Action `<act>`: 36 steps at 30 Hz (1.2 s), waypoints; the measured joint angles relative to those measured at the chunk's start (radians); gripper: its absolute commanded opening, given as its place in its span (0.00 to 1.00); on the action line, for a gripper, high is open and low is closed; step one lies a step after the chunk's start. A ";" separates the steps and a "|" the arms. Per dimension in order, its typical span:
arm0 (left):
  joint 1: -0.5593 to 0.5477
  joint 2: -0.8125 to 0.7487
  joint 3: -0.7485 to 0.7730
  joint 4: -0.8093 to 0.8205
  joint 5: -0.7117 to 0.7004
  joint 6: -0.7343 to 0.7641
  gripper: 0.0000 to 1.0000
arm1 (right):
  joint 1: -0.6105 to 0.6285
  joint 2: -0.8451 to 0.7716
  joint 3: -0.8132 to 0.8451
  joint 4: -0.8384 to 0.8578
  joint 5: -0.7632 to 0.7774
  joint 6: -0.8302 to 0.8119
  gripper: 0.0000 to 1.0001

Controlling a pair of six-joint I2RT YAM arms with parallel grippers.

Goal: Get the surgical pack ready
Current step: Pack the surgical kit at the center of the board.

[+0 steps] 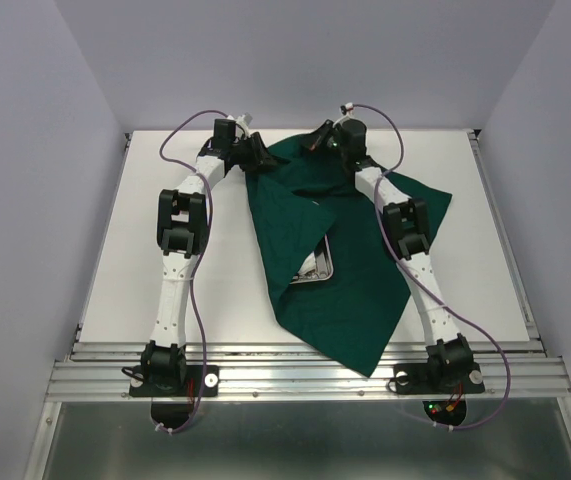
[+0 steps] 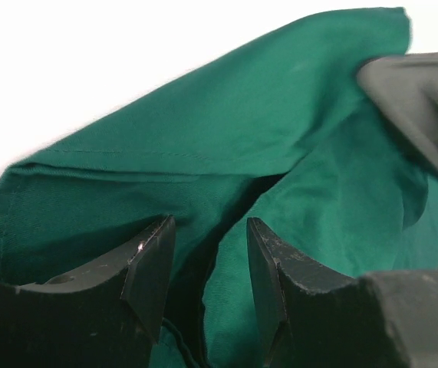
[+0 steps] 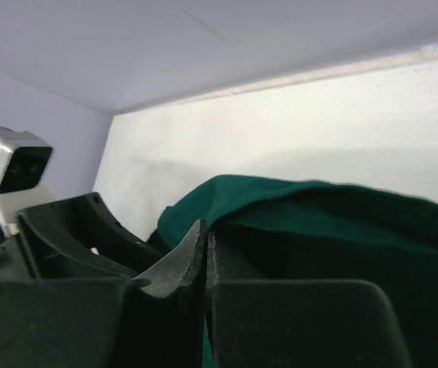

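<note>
The dark green drape lies crumpled across the table's middle, folded partly over the steel tray, of which only one corner shows. My left gripper is at the drape's far left corner and stands open, with a fold of the drape lying between its fingers. Close beside it, my right gripper is at the drape's far edge, shut, with a sliver of the green drape pinched between the jaws. Forceps are out of view; something white shows in the tray's bare corner.
Bare white tabletop surrounds the drape on the left, right and back. The two grippers are nearly touching at the far edge; the right one's finger shows in the left wrist view. Grey walls enclose the table.
</note>
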 measured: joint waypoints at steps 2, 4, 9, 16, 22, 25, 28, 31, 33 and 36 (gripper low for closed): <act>0.000 0.000 0.000 0.000 0.001 0.005 0.54 | 0.000 -0.014 0.000 0.039 -0.003 0.009 0.01; 0.002 0.000 0.000 0.000 0.003 0.008 0.54 | 0.000 -0.030 0.000 0.064 -0.011 0.019 0.01; 0.004 -0.001 -0.004 0.009 0.012 0.013 0.55 | 0.000 -0.079 -0.021 0.113 -0.040 0.037 0.01; 0.004 -0.021 -0.041 0.024 0.014 0.019 0.50 | 0.000 -0.134 -0.113 0.140 -0.065 0.052 0.01; 0.004 -0.039 -0.068 0.020 0.014 0.030 0.48 | 0.000 -0.159 -0.140 0.130 -0.063 0.042 0.42; 0.004 -0.058 -0.089 0.009 0.014 0.037 0.48 | -0.006 -0.169 -0.143 0.113 -0.047 0.036 0.67; 0.004 -0.072 -0.095 0.005 0.014 0.042 0.48 | -0.020 -0.185 -0.159 0.084 -0.035 0.026 0.71; 0.004 -0.090 -0.105 0.001 0.015 0.048 0.48 | -0.051 -0.253 -0.254 0.038 -0.021 0.003 0.71; 0.004 -0.102 -0.106 0.000 0.016 0.050 0.48 | -0.080 -0.316 -0.330 -0.010 -0.002 -0.035 0.71; 0.005 -0.116 -0.106 -0.002 0.019 0.056 0.47 | -0.121 -0.424 -0.438 -0.084 0.050 -0.128 0.68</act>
